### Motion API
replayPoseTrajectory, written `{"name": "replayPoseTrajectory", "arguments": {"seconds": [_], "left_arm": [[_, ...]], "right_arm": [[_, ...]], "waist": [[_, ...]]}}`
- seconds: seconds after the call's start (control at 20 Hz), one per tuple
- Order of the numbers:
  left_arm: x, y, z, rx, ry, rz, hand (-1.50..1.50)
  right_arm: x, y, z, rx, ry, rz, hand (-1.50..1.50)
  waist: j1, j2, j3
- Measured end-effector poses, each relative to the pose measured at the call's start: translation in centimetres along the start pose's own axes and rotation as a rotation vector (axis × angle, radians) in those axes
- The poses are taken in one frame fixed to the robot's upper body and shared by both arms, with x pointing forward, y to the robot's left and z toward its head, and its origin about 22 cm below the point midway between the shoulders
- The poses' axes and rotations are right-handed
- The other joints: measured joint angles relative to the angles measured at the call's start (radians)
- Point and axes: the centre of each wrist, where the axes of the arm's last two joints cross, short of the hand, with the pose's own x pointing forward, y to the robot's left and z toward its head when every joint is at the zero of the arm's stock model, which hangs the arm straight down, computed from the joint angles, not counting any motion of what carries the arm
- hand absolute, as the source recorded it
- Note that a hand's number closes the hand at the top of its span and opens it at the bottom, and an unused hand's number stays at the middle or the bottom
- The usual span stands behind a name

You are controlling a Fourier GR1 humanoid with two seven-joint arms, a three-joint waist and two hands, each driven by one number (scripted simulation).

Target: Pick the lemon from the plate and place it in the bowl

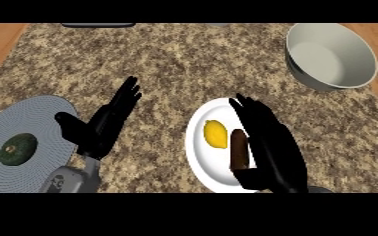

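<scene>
A yellow lemon (215,133) lies on a white plate (201,161) at the lower middle of the counter. My right hand (273,150) hovers over the plate's right side with straight fingers and its thumb (238,150) by the brown object right of the lemon, not closed on it. The pale grey bowl (332,55) stands at the upper right with nothing in it. My left hand (103,122) rests open at the lower left, fingers pointing up.
A grey round placemat (40,115) at the lower left holds a dark green avocado (18,149). A dark object (98,25) lies at the counter's far edge. Wood shows at both upper corners beyond the granite top.
</scene>
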Motion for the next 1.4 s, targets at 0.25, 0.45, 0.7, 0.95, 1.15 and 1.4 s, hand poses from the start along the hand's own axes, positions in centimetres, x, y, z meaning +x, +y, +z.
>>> {"name": "replayPoseTrajectory", "arguments": {"seconds": [0.25,0.45,0.7,0.95,1.15,1.4], "left_arm": [[0.3,-0.1,0.0,-0.021,-0.006,0.005,0.00],[0.3,-0.6,0.0,-0.022,-0.012,0.013,0.00],[0.4,-0.5,-0.3,-0.020,-0.016,0.014,0.00],[0.7,-0.1,-0.2,-0.017,-0.013,0.012,0.00],[0.5,0.0,-0.1,-0.009,-0.014,0.007,0.00],[0.7,-0.1,0.3,-0.017,-0.012,0.005,0.00]], "right_arm": [[4.8,-0.6,-1.0,0.116,0.117,0.087,-1.50],[7.2,-0.3,-2.3,0.189,0.156,0.071,-1.50],[8.3,0.9,-4.3,0.250,0.227,0.088,-1.50],[8.6,1.6,-6.0,0.306,0.283,0.108,-1.50],[8.4,2.6,-6.4,0.357,0.317,0.136,-1.50],[8.0,3.6,-6.4,0.397,0.339,0.163,-1.50]], "waist": [[0.015,0.006,0.002],[0.018,0.008,0.003],[0.015,0.011,0.004],[0.015,0.010,0.005],[0.012,0.010,0.005],[0.011,0.009,0.006]]}}
